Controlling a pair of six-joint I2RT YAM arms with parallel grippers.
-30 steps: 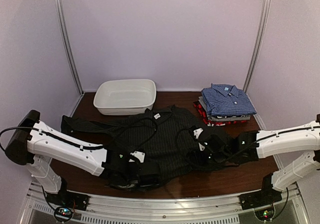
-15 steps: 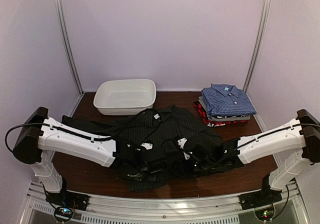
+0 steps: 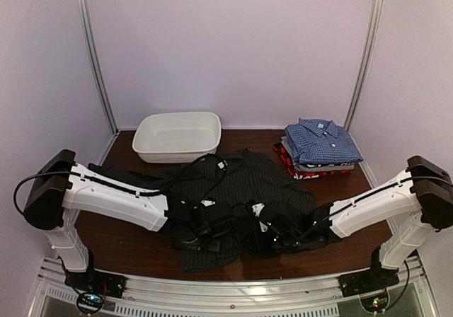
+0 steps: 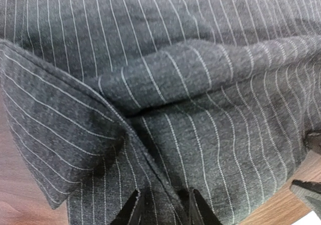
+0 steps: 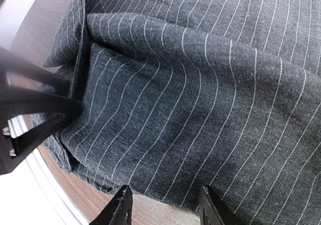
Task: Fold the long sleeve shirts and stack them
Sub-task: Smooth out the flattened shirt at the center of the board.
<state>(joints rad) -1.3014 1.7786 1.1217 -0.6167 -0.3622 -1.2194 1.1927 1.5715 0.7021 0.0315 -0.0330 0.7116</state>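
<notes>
**Black pinstriped cloth long sleeve shirt [image 3: 244, 179]: sides brought in, grip let go**

The black pinstriped cloth long sleeve shirt lay mid-table on the brown wooden table [image 3: 120, 250], collar toward the back wall. Its near hem sat close to the front edge.

Changes over the last second:
- Both arms had swung inward from the shirt's outer flanks and ended close together over its lower body.
- The cloth had come with them. The body looked narrower and bunched, with a raised fold across the middle in both wrist views.
- The left sleeve still trailed out to the left, not tucked.

The left gripper [image 4: 165, 210] had gone from pinched to parted, and a hem ridge ran between its tips without being clamped. The right gripper [image 5: 165, 207] stood parted too, straddling the cloth's near edge with bare wood showing below, and it held nothing.

Judgement: the side fold was laid but rough, and the fold was not finished. The sleeve and a lengthwise fold remained.

The stack of folded shirts [image 3: 315, 163], with a blue checked shirt [image 3: 322, 140] on top, waited at the back right. A white plastic tub [image 3: 177, 136] sat at the back left, apart from the work.
</notes>
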